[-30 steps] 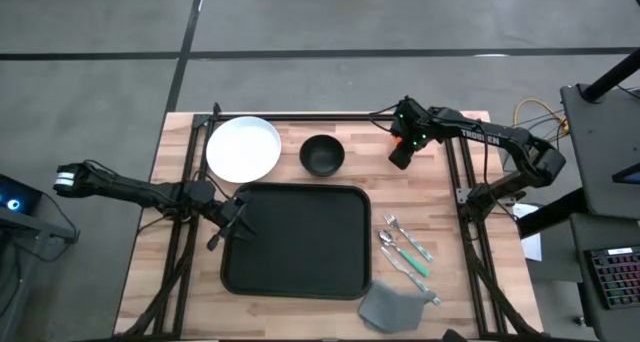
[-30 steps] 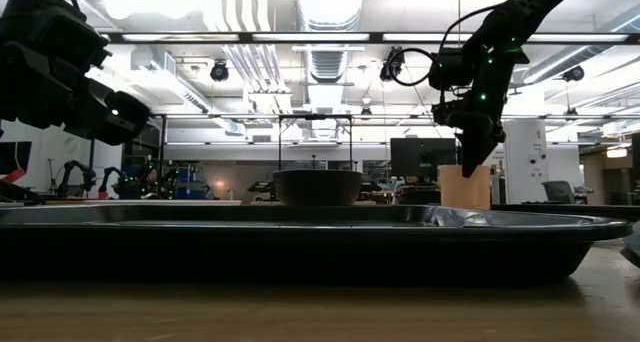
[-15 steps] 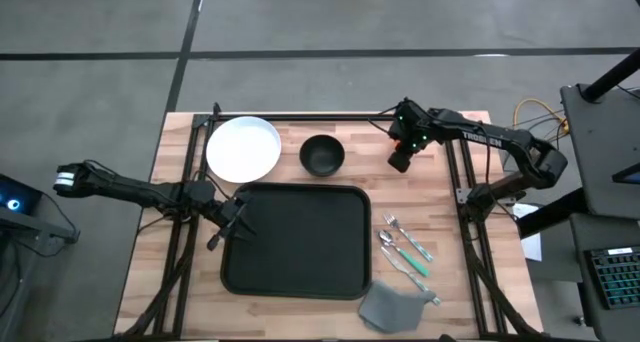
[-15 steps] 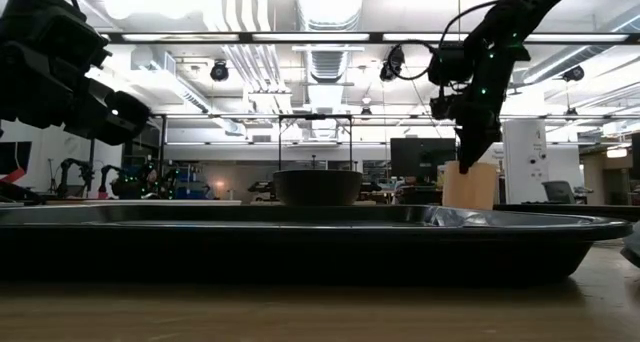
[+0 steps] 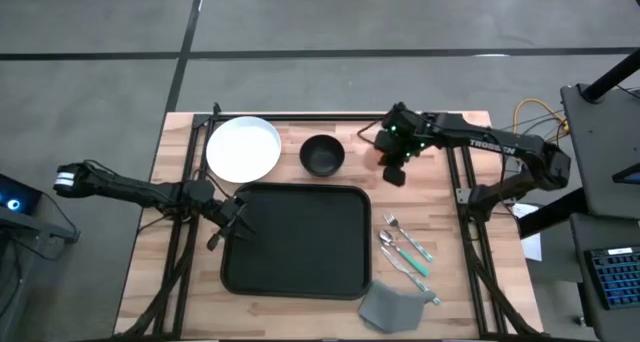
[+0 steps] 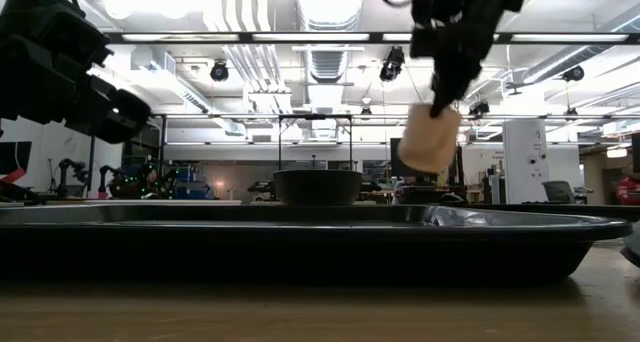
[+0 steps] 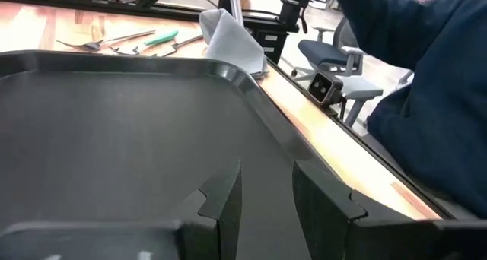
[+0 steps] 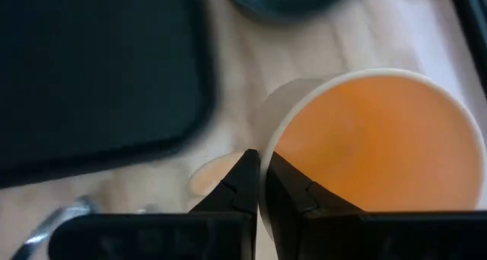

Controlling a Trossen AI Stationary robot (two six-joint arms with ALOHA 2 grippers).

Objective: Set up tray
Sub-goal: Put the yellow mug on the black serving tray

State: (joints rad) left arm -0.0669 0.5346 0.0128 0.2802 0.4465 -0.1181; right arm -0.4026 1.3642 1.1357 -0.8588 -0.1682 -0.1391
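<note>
A tan paper cup (image 6: 428, 137) hangs tilted in the air by the table's far right, right of the black bowl (image 5: 322, 154). My right gripper (image 8: 262, 176) is shut on it from above. In the high view that arm (image 5: 395, 167) covers the cup. The black tray (image 5: 297, 240) lies flat at the table's middle, with nothing on it. My left gripper (image 7: 262, 203) stands open above the tray's left rim (image 5: 228, 244), and the low view shows it (image 6: 60, 72) raised clear of the tray. My right gripper pinches the cup's rim (image 8: 262, 157), one finger (image 8: 297, 191) inside the cup and the other finger (image 8: 237, 185) outside its wall. The fingers come from above, slanting down. The cup hangs below them, tilted, lifted clear of the table.
A white plate (image 5: 243, 148) sits at the far left beside the bowl. Cutlery with green handles (image 5: 405, 247) and a grey napkin (image 5: 390, 304) lie right of the tray. A black frame rail (image 5: 300, 117) runs along the far edge.
My right gripper has shut on the cup's rim, then risen and gone toward the table's left and near side, rolling as it went. The cup stood upright on the table. Now it hangs tilted, lifted clear, closer to the bowl.
</note>
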